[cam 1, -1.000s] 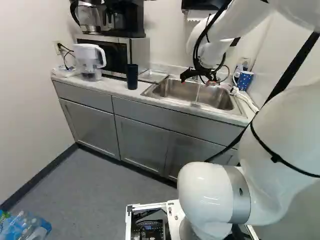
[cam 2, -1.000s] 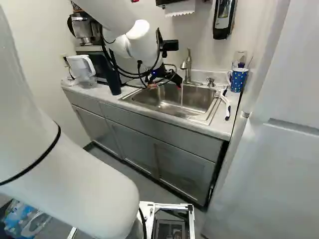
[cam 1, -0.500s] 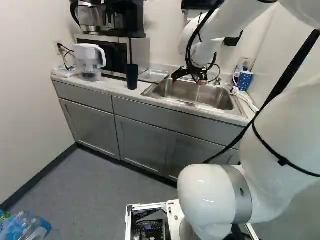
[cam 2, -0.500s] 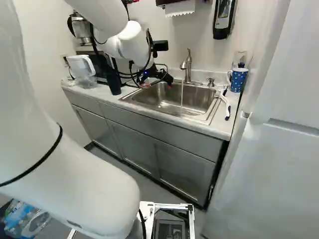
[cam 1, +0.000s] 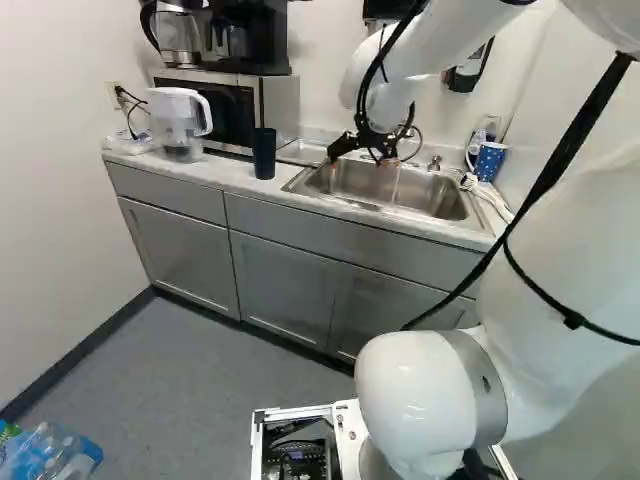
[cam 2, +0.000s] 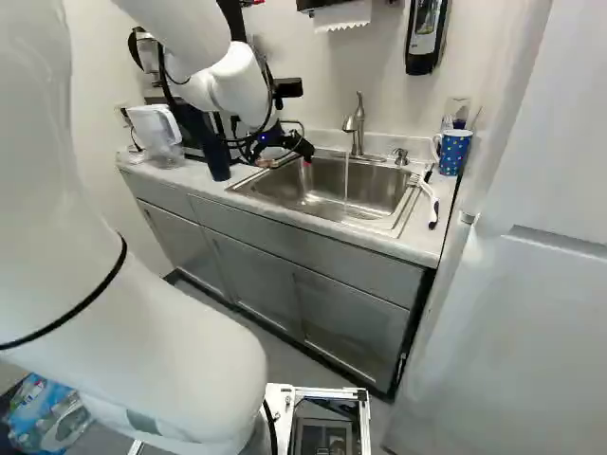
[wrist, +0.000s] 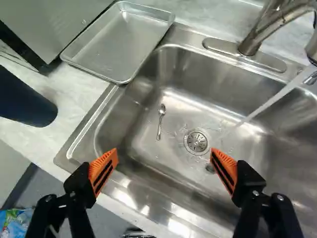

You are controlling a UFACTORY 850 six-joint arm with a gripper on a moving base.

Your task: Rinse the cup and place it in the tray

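Two orange-padded fingers (wrist: pixel 105 159) of the black gripper (wrist: pixel 164 154) stand wide apart over the stainless-steel sink (wrist: pixel 218 84), holding nothing. Taking straight ahead of them as twelve, the tall dark-blue cylindrical cup (wrist: pixel 25 101) lies near ten o'clock, the shallow metal tray (wrist: pixel 114 44) near eleven. The only arm near is the white one (cam 1: pixel 450 50). The cup's long axis stands upright, probably calling for a sideways grasp.

Room is lying beneath and ahead of the pincer (cam 1: pixel 361 161), in the sink basin (wrist: pixel 171 166). Farther ahead, the faucet (wrist: pixel 257 37) and its running water (wrist: pixel 272 100) are blocking one side, the baking tray (wrist: pixel 114 39) the other.
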